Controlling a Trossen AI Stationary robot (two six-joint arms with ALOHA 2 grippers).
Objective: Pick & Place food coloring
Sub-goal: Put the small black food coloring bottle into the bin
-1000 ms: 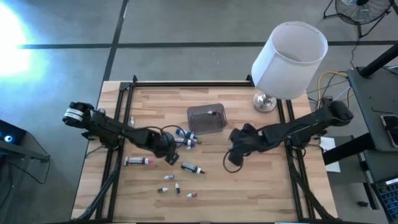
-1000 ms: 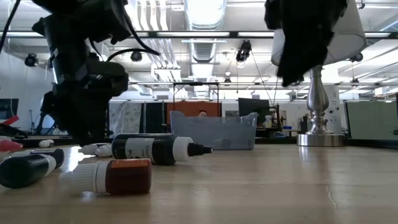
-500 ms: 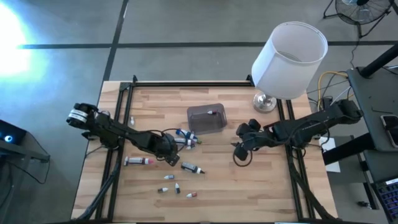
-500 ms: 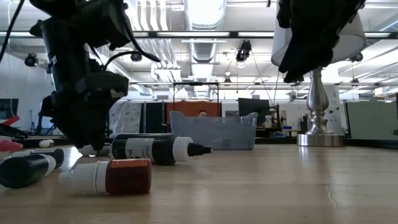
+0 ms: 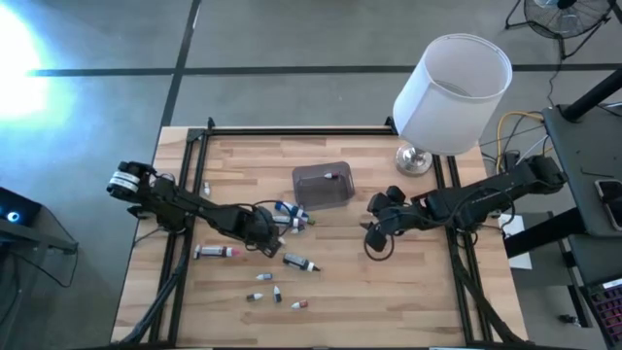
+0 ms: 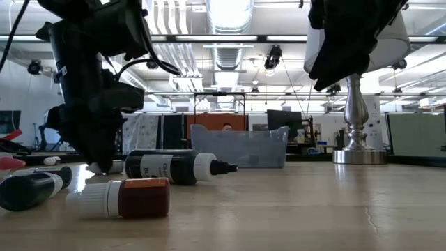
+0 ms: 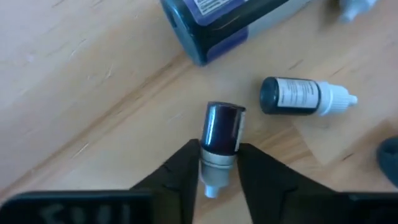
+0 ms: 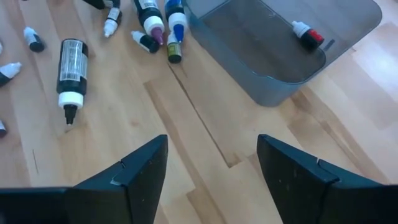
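Grasping is the step in hand. At the left of the high view, the left arm reaches across the wooden table (image 5: 408,292) and its gripper (image 5: 264,236) sits low in the loose scatter of food coloring. The left wrist view shows the two fingers (image 7: 180,168) pressed against the neck of a small dark bottle (image 7: 221,134) lying on its side, white tip pointing back between them, so the left gripper is closed on that bottle. A second small bottle (image 7: 305,96) with a white tip lies just beside it, apart from the fingers. The low view shows the gripper down at table level.

At centre, the grey tub (image 5: 322,186) stands near the scatter and already holds one red-capped bottle (image 8: 309,35); the rest of the pieces lie on the boards between the tub and the table's near edge.

At the right, the right gripper (image 5: 377,229) hovers beside the tub with its fingers (image 8: 134,177) spread and nothing between them.

The next move probably calls for a straight lift, clear of the neighbouring bottles, then a carry toward the tub. The grip sits near the bottle's tip, so the bottle may swing or slip.
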